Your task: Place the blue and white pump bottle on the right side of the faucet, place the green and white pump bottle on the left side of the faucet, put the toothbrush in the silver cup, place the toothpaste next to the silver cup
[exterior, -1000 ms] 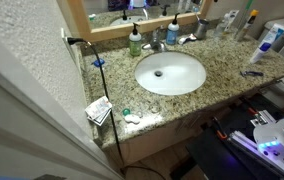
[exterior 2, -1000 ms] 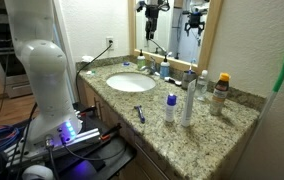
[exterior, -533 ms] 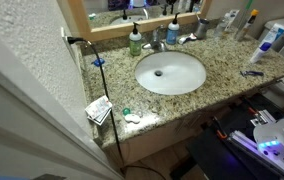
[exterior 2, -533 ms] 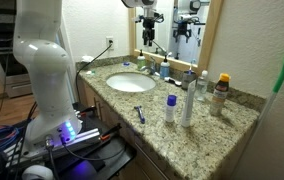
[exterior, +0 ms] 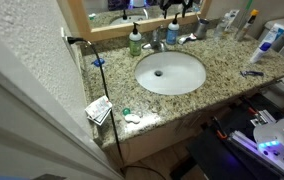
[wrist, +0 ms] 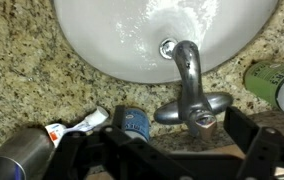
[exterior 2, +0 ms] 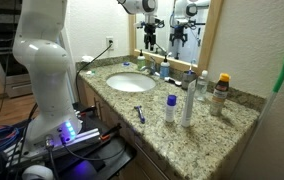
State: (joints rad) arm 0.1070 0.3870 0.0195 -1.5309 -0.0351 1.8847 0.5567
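Note:
My gripper (wrist: 177, 125) hangs open over the back of the sink, its dark fingers (wrist: 240, 125) on either side of the chrome faucet (wrist: 187, 88). The blue and white pump bottle (wrist: 134, 122) stands just inside the left finger, untouched. The green and white pump bottle (wrist: 272, 80) is at the right edge of the wrist view. The silver cup (wrist: 17, 160) lies at the lower left, with the toothpaste (wrist: 77, 128) beside it. In an exterior view, the green bottle (exterior: 135, 40) and blue bottle (exterior: 172, 33) flank the faucet (exterior: 157, 42). I cannot make out the toothbrush.
The white basin (exterior: 170, 72) sits in a granite counter (exterior: 232, 90). Tall bottles (exterior 2: 187, 100) and a brown bottle (exterior 2: 220, 95) stand at one end. A blue handled item (exterior: 250, 72) lies near them. A cable (exterior: 97, 62) and a small box (exterior: 99, 110) occupy the opposite end. The mirror frame (exterior 2: 214, 40) rises behind.
The gripper has come down in front of the mirror toward the faucet and bottles. It stays open, and nothing on the counter has moved.

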